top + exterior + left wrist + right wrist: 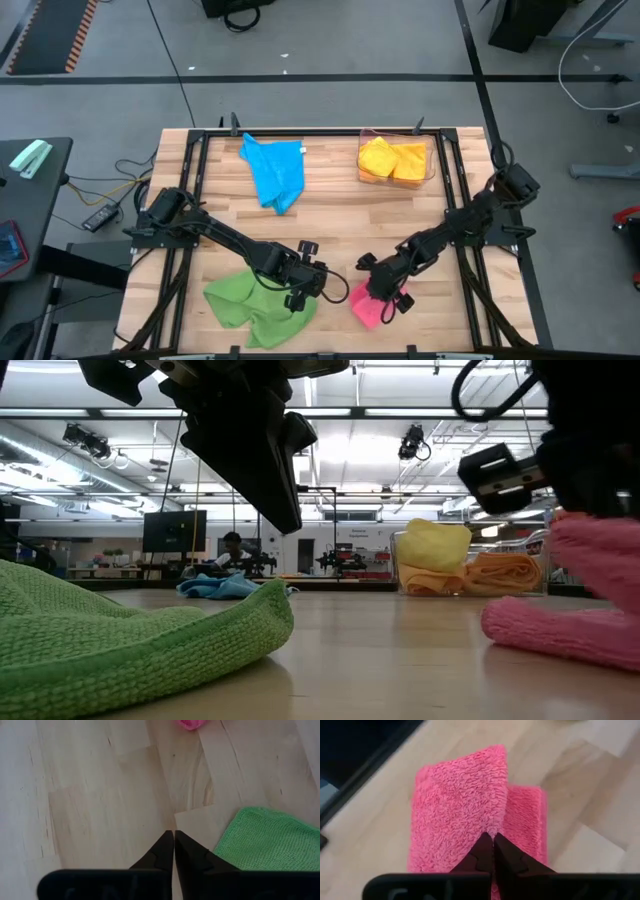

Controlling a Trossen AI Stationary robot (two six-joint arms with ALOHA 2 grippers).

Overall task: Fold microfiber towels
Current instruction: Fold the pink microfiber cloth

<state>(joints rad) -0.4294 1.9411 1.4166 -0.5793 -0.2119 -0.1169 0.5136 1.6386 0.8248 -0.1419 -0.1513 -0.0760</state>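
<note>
A pink towel (368, 310) lies near the table's front edge, right of centre, and my right gripper (493, 839) is shut on it. A crumpled green towel (255, 305) lies to its left. My left gripper (173, 836) hangs shut over bare wood between the two towels, its fingertips clear of the green towel's edge (235, 835) and holding nothing. At the back, a blue towel (275, 170) lies loose on the table. Yellow and orange towels (393, 160) sit in a clear bin. My right gripper pinches the pink towel between its two fingers at a raised ridge of cloth (496, 827) on the towel's top. The fingers slant down onto it. The pinched part (600, 555) stands drawn up, and the rest of the towel (560, 635) lies on the table.
The clear bin (430, 165) stands at the back right. A black frame (200, 180) runs along the table's sides. Bare wood (350, 220) lies between the towels at the back and those at the front. One person sits at a desk far behind the table (232, 550).
</note>
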